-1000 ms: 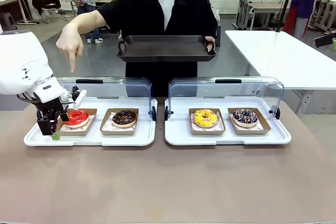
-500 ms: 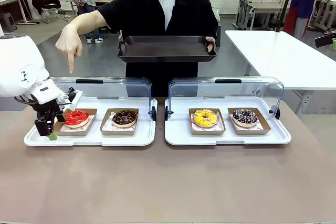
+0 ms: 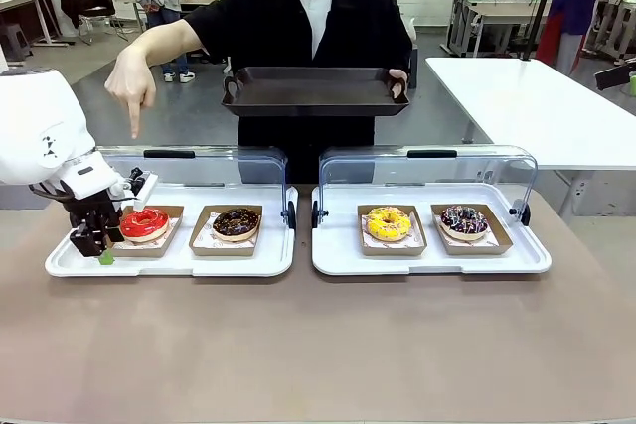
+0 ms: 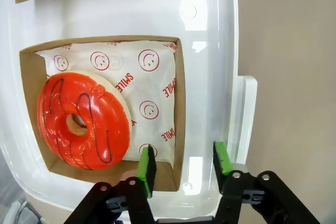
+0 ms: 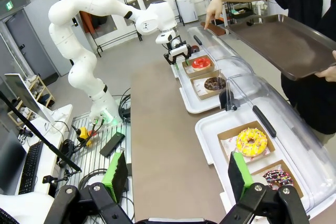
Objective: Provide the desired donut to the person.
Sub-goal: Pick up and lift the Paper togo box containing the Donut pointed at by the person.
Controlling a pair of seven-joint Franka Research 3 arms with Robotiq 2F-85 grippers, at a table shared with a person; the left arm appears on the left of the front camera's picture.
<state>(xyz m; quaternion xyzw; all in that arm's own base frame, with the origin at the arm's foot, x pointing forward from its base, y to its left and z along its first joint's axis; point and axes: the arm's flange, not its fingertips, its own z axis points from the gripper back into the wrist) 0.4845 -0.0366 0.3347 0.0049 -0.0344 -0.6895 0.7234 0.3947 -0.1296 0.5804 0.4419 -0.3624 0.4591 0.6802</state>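
- red donut [image 4: 84, 121] lies in an open cardboard box [image 4: 179, 77] on printed paper, at the left end of the left white tray [image 3: 238, 260]; it sits to one side of the box, with bare paper on the side toward the jaws
- left gripper [image 4: 184, 156] is low at that box: jaws apart, one pad inside the box just beside the donut, the other outside over the tray floor, box wall between them with a gap on each side
- tray rim runs just past the outer pad, bare surface [image 3: 318, 345] beyond it
- chocolate donut [image 3: 237, 222] sits in the next box on the same tray, apart from the red one
- clear lid [image 3: 214, 161] stands raised along the tray's far edge, room above the donuts is open
- person's hand [image 3: 131, 86] points down above the red donut's end; the other hand holds a dark tray [image 3: 313, 96] level, above the lids
- right white tray [image 3: 427, 263] has a yellow donut [image 3: 389, 222] and a sprinkled donut [image 3: 464, 219], each in its own box
- right gripper [image 5: 176, 166] is high over the surface, jaws wide apart, nothing between them
- surface is bare on the near side of both trays; white table [image 3: 537, 106] at right, desks and people behind
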